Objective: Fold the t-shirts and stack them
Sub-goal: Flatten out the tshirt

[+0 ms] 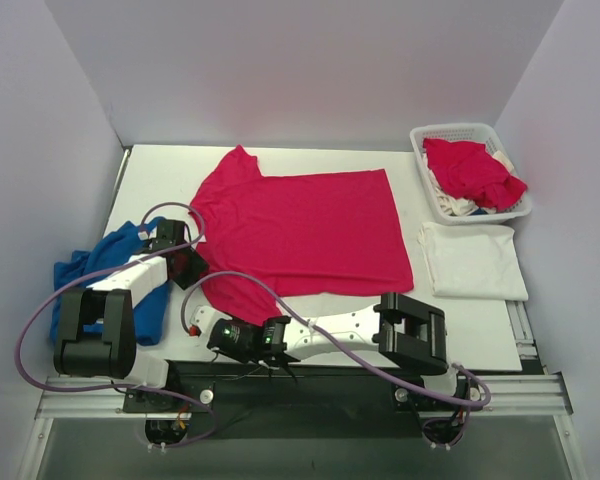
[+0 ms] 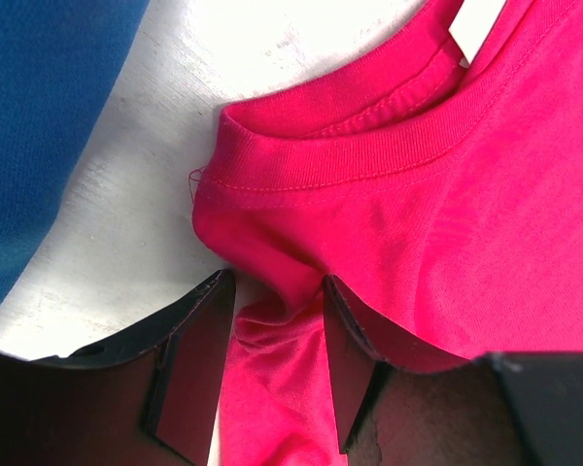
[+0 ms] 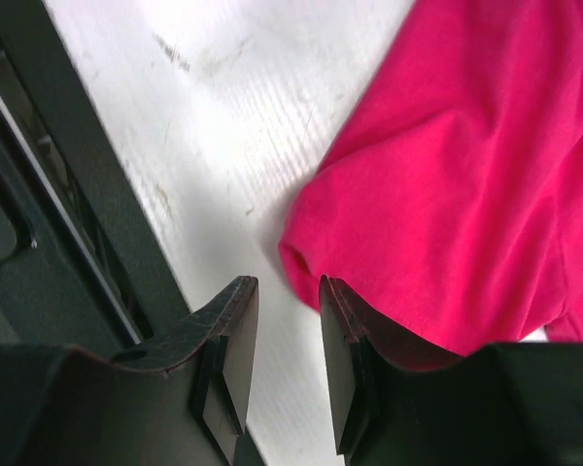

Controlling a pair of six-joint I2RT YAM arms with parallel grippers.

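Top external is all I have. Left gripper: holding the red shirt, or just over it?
Observer: Just over it. The left wrist view shows a ridge of the red shirt between the open fingers of the left gripper, near the collar.
Operator: Right gripper?
Observer: The right wrist view shows the right gripper open with nothing in the gap. The shirt's edge lies beside one finger, on the table.
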